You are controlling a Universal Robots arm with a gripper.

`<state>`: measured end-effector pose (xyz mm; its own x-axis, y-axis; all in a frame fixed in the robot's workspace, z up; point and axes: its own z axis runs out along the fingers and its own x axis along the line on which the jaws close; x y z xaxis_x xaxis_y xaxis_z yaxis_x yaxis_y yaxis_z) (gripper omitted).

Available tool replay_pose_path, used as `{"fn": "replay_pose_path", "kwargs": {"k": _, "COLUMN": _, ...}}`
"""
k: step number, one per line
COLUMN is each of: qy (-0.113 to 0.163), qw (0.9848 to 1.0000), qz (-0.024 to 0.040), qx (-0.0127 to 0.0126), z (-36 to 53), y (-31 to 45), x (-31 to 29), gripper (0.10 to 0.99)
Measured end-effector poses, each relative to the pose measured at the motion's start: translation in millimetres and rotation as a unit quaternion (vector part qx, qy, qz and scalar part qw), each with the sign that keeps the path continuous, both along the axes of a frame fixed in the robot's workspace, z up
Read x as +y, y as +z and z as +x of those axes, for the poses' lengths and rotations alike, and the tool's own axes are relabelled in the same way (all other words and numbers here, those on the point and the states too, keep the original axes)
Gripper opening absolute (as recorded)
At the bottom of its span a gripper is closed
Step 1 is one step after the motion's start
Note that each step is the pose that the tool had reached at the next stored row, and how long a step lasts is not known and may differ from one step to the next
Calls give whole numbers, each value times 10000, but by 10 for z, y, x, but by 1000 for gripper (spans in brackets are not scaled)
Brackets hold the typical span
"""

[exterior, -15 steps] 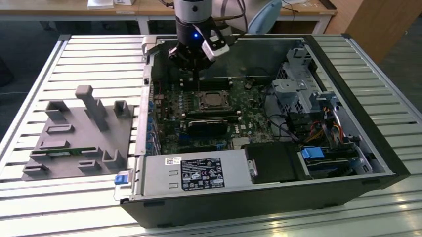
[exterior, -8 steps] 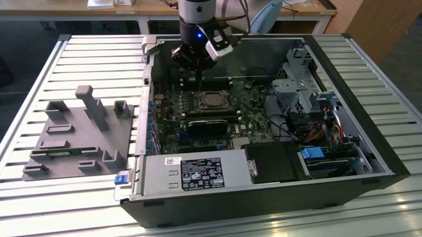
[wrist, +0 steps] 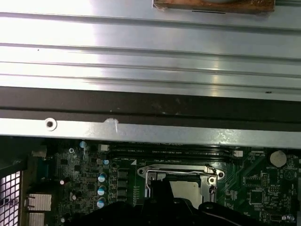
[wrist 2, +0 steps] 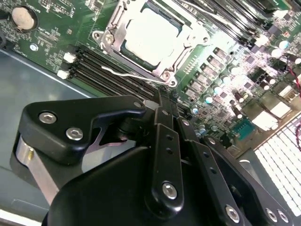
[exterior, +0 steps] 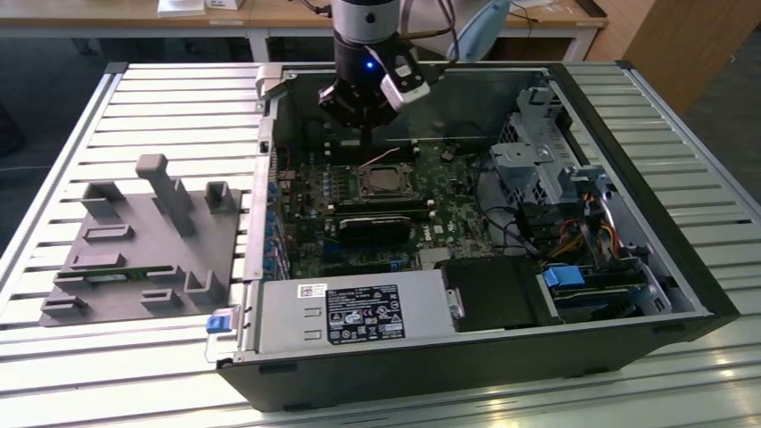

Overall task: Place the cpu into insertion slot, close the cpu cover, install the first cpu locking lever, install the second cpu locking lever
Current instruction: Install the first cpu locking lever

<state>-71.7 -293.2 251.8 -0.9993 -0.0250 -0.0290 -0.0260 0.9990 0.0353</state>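
Observation:
The cpu (wrist 2: 150, 33) lies flat in the insertion slot (wrist 2: 126, 48) on the green board, its pale metal face up. The silvery cpu cover (wrist 2: 112, 29) lies down around it as a frame. A thin silvery lever wire (wrist 2: 126, 73) runs beside the socket, slightly away from it. In the exterior view my gripper (exterior: 365, 143) hangs just behind and above the socket (exterior: 383, 181). In the second wrist view the black fingers (wrist 2: 162, 136) meet at their tips with nothing between them, a short way from the socket. The cpu (wrist: 188, 188) sits just past my gripper (wrist: 162, 190).
The open computer case (exterior: 666, 267) lies on a slatted metal table. A black heatsink block (exterior: 369, 227) sits in front of the socket, long memory slots (wrist 2: 101, 70) beside it. Drive cage and cables (exterior: 547, 169) fill the exterior view's right. A grey fixture (exterior: 143, 241) stands left.

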Motion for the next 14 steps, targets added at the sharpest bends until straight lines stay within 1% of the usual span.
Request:
{"fn": "replay_pose_path", "kwargs": {"k": 2, "qy": 0, "qw": 9999, "qz": 146, "qx": -1, "z": 1, "y": -7, "x": 0, "gripper": 106}}
{"fn": "replay_pose_path", "kwargs": {"k": 3, "qy": 0, "qw": 9998, "qz": 198, "qx": -1, "z": 2, "y": -12, "x": 0, "gripper": 106}}
{"fn": "replay_pose_path", "kwargs": {"k": 4, "qy": -2, "qw": 9998, "qz": 207, "qx": -3, "z": 5, "y": -20, "x": 0, "gripper": 106}}
{"fn": "replay_pose_path", "kwargs": {"k": 14, "qy": -25, "qw": 9998, "qz": 206, "qx": -1, "z": 40, "y": -73, "x": 0, "gripper": 106}}
